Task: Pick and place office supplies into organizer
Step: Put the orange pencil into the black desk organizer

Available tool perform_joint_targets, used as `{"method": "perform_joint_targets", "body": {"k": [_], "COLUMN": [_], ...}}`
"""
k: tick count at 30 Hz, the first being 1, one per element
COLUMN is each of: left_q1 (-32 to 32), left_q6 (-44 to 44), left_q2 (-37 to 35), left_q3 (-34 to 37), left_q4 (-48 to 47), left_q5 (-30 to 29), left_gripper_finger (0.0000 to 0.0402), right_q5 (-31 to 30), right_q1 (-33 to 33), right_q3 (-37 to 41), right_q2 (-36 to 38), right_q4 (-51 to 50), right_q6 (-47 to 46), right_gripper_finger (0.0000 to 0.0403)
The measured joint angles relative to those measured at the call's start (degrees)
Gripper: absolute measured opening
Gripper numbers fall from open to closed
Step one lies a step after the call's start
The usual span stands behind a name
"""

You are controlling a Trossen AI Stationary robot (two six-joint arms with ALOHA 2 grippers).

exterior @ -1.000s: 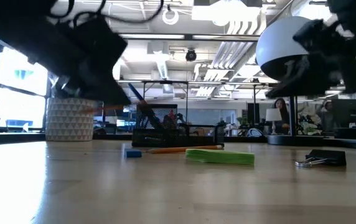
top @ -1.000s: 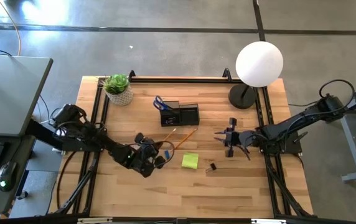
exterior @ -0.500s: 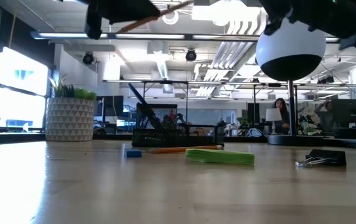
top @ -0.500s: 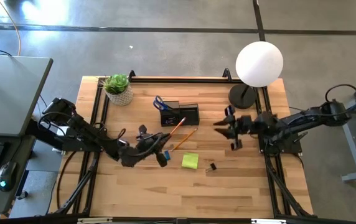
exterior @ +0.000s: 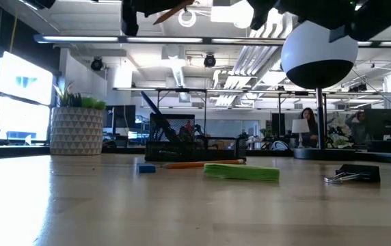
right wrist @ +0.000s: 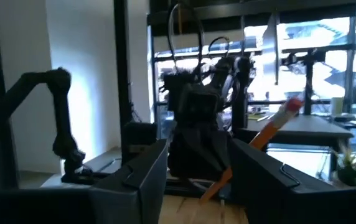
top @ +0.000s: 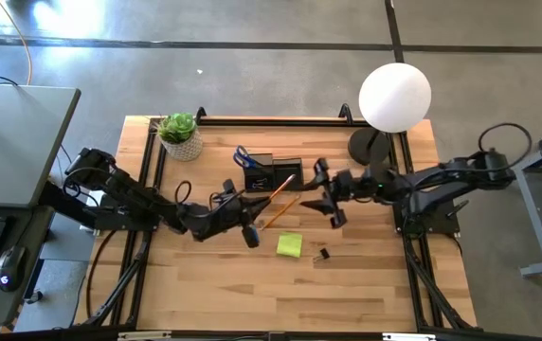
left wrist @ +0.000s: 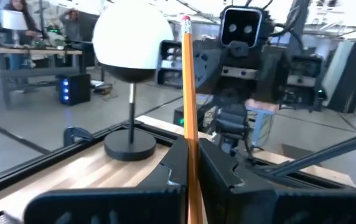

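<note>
My left gripper point(top: 250, 213) is raised above the table's middle and shut on an orange pencil point(top: 279, 192), whose eraser end point(left wrist: 185, 22) points at my right gripper point(top: 325, 194). That one hovers open just beyond the eraser, apart from it. On the table lie a second pencil point(top: 284, 209), a yellow-green sticky note pad point(top: 289, 244), a black binder clip point(top: 322, 254) and a small blue piece point(exterior: 145, 168). The black organizer point(top: 274, 173) stands behind them with blue-handled scissors point(top: 242, 156) upright in it. My left gripper pinches the pencil's shaft point(left wrist: 192, 146) between its two fingers point(left wrist: 177, 167), toward the end away from the eraser; that end sticks out past the fingers. The fingers come in about level from the table's left. The pencil is lifted clear of the table, slanting toward the organizer's right end.
A potted plant point(top: 180, 134) stands at the far left corner. A lamp with a white globe point(top: 394, 95) and a round black base point(top: 370, 147) stands at the far right. Black rails point(top: 150, 180) run along the table's sides. The nearest third of the wooden table point(top: 252, 294) is bare.
My left gripper has risen with the pencil, tipped from pointing down to about level, and drifted toward the table's right. My right gripper has risen and moved left toward the pencil's eraser end, swinging up to about level, and its fingers have spread wider.
</note>
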State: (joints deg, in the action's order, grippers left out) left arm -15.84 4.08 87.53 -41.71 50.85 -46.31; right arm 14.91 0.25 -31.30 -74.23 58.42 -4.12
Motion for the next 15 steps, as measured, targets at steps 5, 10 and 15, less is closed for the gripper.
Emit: {"method": "perform_joint_targets", "body": {"k": [5,10,15], "left_q1": [0.09,0.10,0.08], "left_q6": [0.46,1.35,2.19], "left_q2": [0.00,0.00,0.00], "left_q3": [0.00,0.00,0.00], "left_q4": [-0.73,-1.61,-2.56], "left_q5": [2.30,2.11,2.23], "left_gripper_finger": [0.0004,0.0005,0.0005], "right_q5": [0.33,0.39,0.88], "right_q1": [0.03,0.06,0.16], "right_q3": [-3.91,-5.84,-6.50], "right_q2": [-5.40,-8.11,-8.43], "right_q4": [-0.38,-0.28,0.11], "right_q6": [0.09,1.48,1.55], "right_gripper_finger": [0.0167,0.0162,0.0152]}}
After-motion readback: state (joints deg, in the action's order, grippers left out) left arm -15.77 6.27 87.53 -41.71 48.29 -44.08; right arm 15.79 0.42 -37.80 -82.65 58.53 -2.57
